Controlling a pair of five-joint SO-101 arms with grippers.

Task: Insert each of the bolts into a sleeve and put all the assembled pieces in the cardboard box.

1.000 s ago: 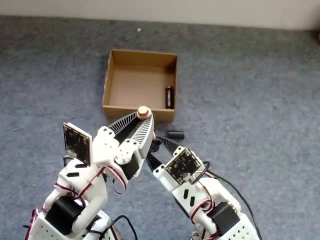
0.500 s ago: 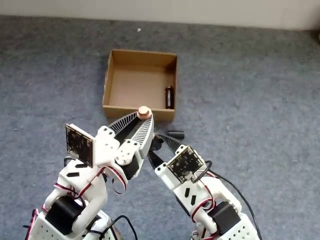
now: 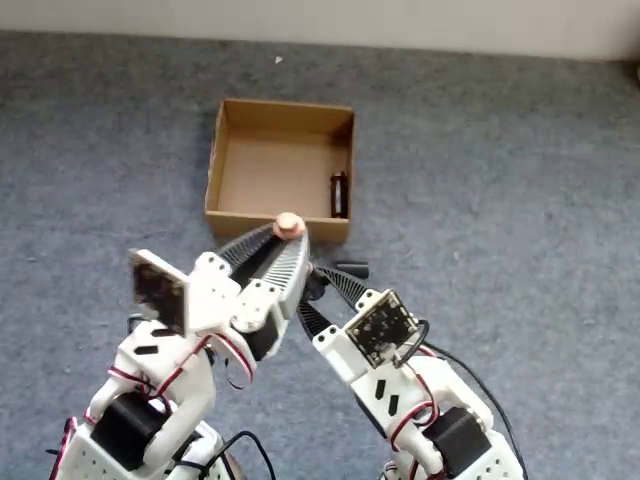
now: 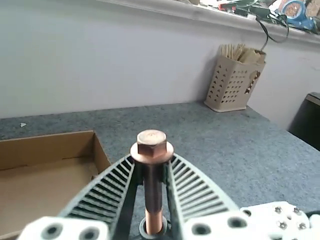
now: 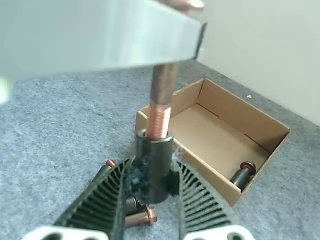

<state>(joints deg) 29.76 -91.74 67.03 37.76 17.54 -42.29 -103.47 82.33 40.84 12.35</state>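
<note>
My left gripper (image 4: 151, 170) is shut on a copper bolt (image 4: 151, 142), held upright with its head up, just in front of the cardboard box (image 3: 225, 165). Below it my right gripper (image 5: 150, 182) is shut on a black sleeve (image 5: 154, 165). The bolt's threaded end (image 5: 160, 122) sits in the sleeve's top opening. From above, the bolt head (image 3: 289, 224) shows at the box's near wall, and the right gripper (image 3: 315, 287) is under the left gripper (image 3: 285, 238). One assembled piece (image 3: 339, 194) lies inside the box by its right wall.
A loose black sleeve (image 3: 351, 270) lies on the grey carpet in front of the box. Loose copper bolts (image 5: 137, 218) lie on the carpet beneath the grippers. A beige holder of sticks (image 4: 240, 82) stands far off by the wall.
The right arm's wrist has shifted slightly to the right. The left gripper and its bolt have hardly moved.
</note>
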